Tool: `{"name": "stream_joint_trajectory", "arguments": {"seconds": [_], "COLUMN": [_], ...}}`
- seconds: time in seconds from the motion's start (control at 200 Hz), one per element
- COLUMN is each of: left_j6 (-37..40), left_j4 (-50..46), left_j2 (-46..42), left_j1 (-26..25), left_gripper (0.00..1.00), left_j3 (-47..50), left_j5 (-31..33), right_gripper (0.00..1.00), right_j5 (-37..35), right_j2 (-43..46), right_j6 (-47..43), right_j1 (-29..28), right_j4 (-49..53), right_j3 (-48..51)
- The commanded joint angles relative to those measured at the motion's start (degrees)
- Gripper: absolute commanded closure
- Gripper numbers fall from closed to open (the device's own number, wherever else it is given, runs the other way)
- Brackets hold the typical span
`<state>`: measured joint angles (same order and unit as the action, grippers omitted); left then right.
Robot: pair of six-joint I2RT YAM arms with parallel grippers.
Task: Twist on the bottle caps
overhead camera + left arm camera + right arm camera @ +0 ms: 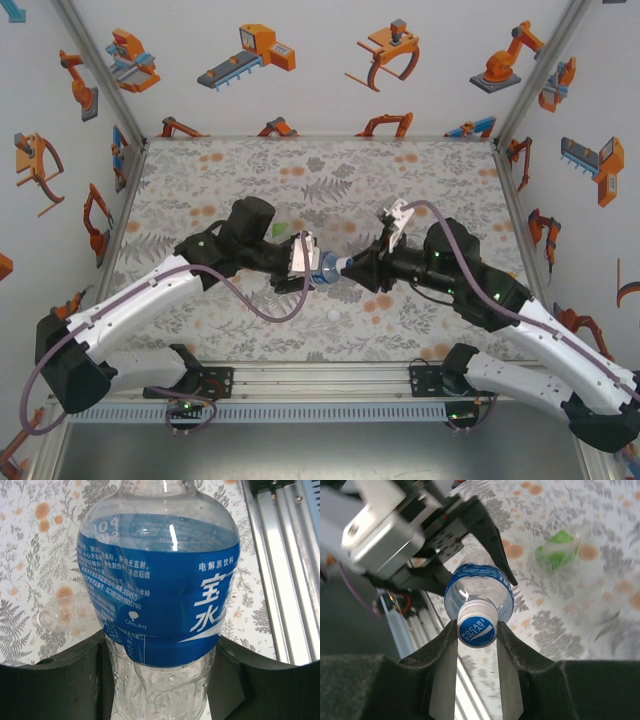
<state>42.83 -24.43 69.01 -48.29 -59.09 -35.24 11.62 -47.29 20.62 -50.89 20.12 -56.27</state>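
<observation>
Surrounding floral mat: robot-pic walls

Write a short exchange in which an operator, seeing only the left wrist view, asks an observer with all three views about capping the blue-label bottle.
Operator: My left hand holds the blue-label bottle, but its neck runs off my frame. Is a cap on it?
Observer: Yes. A white cap with a blue top sits on the neck, gripped by the right hand.
Operator: Are any caps lying loose?
Observer: One small white loose cap lies on the mat, nearer the arm bases than the bottle.
</observation>
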Motion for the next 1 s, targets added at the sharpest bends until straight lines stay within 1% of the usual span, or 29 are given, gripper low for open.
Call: {"name": "stream_joint_trajectory", "arguments": {"seconds": [0.0,0.06,0.095,0.18,0.26,0.416,0.506,0.596,0.601,0.646,0.671,0.696,0.736,0.756,0.811,0.996], "left_j6": [1.34,1.12,0.78,-0.13,-0.53,-1.1,-1.89,-2.79,-2.86,-3.22,-3.4,-3.53,-3.63,-3.72,-4.13,-4.87], "left_j4": [3.5,4.83,5.57,7.07,7.79,8.34,9.21,8.0,7.86,7.29,7.27,7.29,7.47,7.53,7.68,8.13], "left_j2": [1.36,2.27,2.64,3.36,3.71,4.06,4.26,4.8,4.9,5.2,5.35,5.51,5.76,5.86,6.09,5.9], "left_j1": [-0.86,-0.84,-0.84,-0.84,-0.84,-0.84,-0.84,-0.76,-0.75,-0.77,-0.67,-0.66,-0.66,-0.67,-0.66,-0.66], "left_gripper": [1.0,1.0,1.0,1.0,1.0,1.0,0.94,0.94,0.94,0.95,0.95,0.96,0.96,0.97,1.0,1.0], "left_j3": [-1.05,-1.19,-1.21,-1.27,-1.25,-1.33,-1.22,-2.48,-2.59,-3.19,-3.31,-3.27,-3.25,-3.34,-3.47,-3.44], "left_j5": [-0.51,0.39,0.99,2.55,3.66,5.15,5.54,6.12,6.18,6.7,6.91,7.15,7.45,7.63,8.06,8.44], "right_gripper": [1.0,1.0,1.0,1.0,1.0,1.0,1.0,1.0,0.99,0.79,0.7,0.65,0.59,0.58,0.57,0.6], "right_j5": [-17.16,-18.6,-19.27,-20.03,-21.26,-22.65,-22.69,-21.91,-21.86,-21.23,-21.04,-20.94,-20.93,-20.93,-21.09,-21.67], "right_j2": [-2.38,-3.74,-4.28,-4.82,-4.87,-5.14,-5.66,-6.56,-6.62,-7.1,-7.36,-7.6,-7.73,-7.83,-7.77,-7.07], "right_j6": [32.16,42.87,47.46,53.54,54.52,52.77,52.25,52.24,52.24,52.24,50.5,50.05,49.66,49.47,49.08,49.32], "right_j1": [0.37,0.38,0.36,0.41,0.35,0.4,0.37,0.42,0.39,0.37,0.37,0.38,0.36,0.37,0.38,0.43], "right_j4": [1.39,3.18,4.21,4.49,5.84,7.65,7.61,7.55,7.56,7.44,7.48,7.51,7.65,7.74,7.86,7.87], "right_j3": [-0.33,-0.42,-0.41,0.03,-0.94,-2.67,-2.86,-3.26,-3.33,-3.85,-4.2,-4.55,-5.02,-5.15,-5.41,-4.82]}}
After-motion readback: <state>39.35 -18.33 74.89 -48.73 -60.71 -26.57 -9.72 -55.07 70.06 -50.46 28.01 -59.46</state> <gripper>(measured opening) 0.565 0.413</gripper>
